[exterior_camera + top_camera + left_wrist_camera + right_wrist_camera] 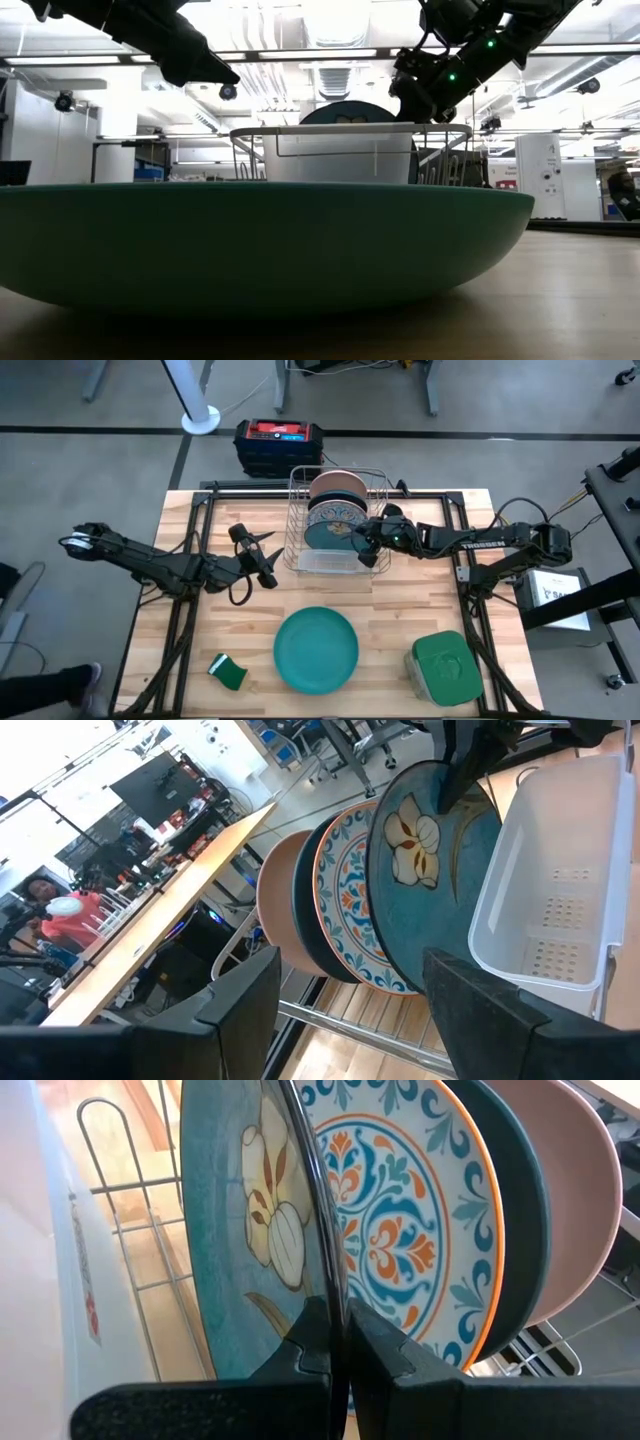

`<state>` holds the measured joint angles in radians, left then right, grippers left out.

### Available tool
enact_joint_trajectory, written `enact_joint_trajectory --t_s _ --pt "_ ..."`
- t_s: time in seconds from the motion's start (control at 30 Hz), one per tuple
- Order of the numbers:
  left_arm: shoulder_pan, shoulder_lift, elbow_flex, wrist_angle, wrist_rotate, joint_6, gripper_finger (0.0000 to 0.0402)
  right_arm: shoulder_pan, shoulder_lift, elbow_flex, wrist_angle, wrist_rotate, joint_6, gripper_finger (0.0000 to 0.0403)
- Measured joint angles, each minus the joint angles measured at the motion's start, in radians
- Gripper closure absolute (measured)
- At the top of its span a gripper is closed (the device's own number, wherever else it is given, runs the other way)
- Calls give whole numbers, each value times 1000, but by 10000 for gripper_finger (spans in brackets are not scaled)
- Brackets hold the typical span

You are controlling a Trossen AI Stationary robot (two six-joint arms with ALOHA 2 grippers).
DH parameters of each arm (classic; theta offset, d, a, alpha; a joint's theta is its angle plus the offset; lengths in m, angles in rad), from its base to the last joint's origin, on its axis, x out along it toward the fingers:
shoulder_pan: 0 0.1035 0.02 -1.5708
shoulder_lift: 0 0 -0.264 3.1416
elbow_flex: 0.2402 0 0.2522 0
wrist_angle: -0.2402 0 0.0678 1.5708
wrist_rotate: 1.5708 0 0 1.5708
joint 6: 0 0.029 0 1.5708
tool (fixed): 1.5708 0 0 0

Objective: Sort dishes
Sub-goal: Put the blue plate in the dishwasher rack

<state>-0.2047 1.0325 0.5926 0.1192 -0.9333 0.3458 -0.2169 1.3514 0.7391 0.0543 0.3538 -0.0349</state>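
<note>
A wire dish rack point(300, 510) stands at the table's far middle. On edge in it stand a salmon-pink plate point(275, 900), a dark teal plate point(305, 910), a white ornamented plate point(345, 890) and, nearest, a blue plate with a cream flower point(430, 870). My right gripper point(362, 543) is shut on that blue plate. My left gripper point(265, 557) hangs open to the left of the rack, fingers apart point(350, 1010), touching nothing. A bright teal-green plate point(316, 648) lies flat on the table near the front. My right gripper pinches the blue flower plate's rim point(318, 1270) between its two fingers, one on the painted face and one on the back. The fingers point(465, 770) come from the table's right, slanting down. The plate stands on edge in the rack beside the ornamented plate.
A white perforated basket point(560, 890) hangs on the rack's near side. A green-lidded square container point(445, 665) sits at the front right and a small green sponge point(228, 670) at the front left. A black and red box point(280, 445) stands beyond the far edge.
</note>
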Motion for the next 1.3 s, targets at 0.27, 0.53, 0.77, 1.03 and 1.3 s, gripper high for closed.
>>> enact_joint_trajectory --t_s 0.27,0.53,0.77,1.03,1.3 --pt "0 0 0 -1 0 -5 171 0 0 -1 11 0 8 392" --pt "0 0 0 -2 0 -8 171 -1 0 0 50 18 10 358" --pt "0 0 0 -2 0 -8 171 -1 0 0 46 23 8 357" --pt "0 0 0 -2 0 -11 171 -1 0 0 42 21 8 358" --pt "0 0 0 -2 0 -12 171 0 0 0 34 11 8 311"
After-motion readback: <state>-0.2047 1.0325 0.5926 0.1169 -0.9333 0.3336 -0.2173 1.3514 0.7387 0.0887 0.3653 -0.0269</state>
